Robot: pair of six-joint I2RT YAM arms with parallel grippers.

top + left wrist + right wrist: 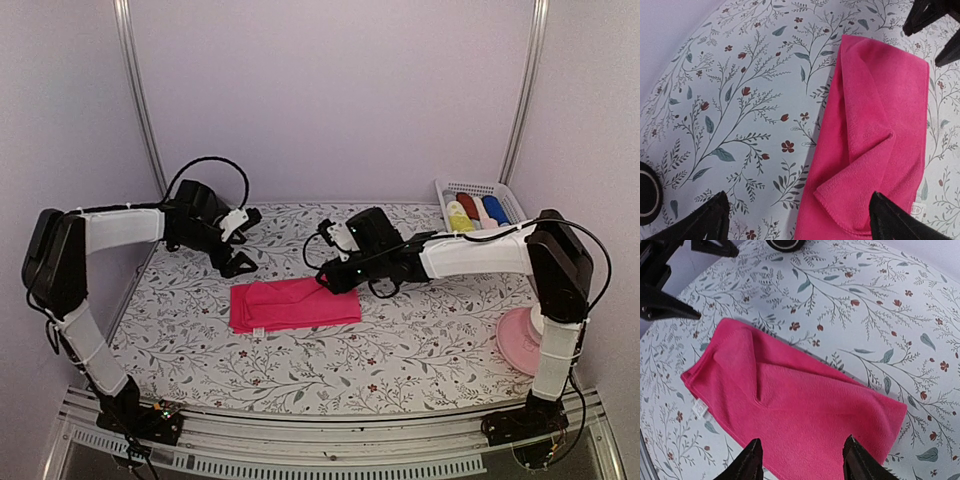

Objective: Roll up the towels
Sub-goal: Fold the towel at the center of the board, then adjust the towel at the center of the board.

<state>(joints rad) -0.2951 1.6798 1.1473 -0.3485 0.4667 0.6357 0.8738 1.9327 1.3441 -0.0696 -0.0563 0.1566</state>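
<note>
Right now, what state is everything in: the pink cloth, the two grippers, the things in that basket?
pink towel: folded flat on the table, not rolled.
left gripper: open, empty, by the towel's left end.
right gripper: half open, closing, empty, over the towel's right end.
rolled towels: rolled, side by side in the basket.

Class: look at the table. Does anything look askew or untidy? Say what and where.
The pink towel in the middle is folded unevenly: a crooked flap and crease on top, edges not lined up.
</note>
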